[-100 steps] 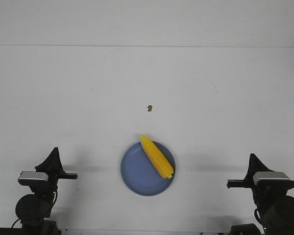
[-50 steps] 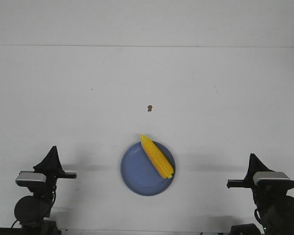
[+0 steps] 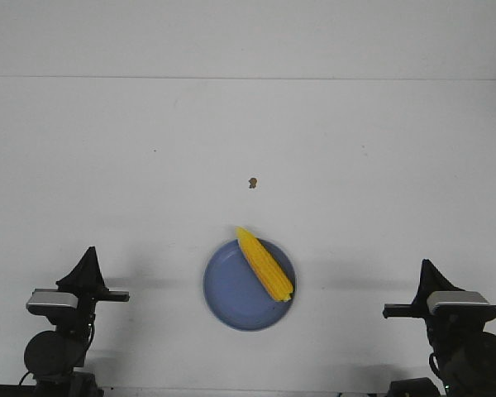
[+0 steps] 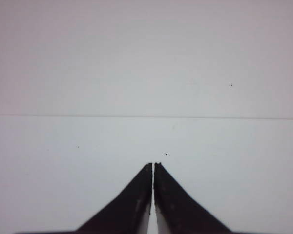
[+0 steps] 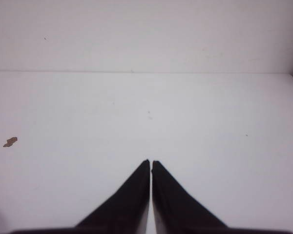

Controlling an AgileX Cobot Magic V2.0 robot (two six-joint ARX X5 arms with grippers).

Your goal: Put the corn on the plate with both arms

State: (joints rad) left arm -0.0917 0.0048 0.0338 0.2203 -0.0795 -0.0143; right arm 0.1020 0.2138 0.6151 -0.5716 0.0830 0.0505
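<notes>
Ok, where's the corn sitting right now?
In the front view the corn lies diagonally on the right half of the plate, its tip poking over the far rim, midway between the two parked arms.

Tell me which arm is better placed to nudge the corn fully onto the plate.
Right, marginally. The corn lies across the plate, toward its right rim, nearer the right end effector. Both it and the left end effector are shut and sit back from the plate.
</notes>
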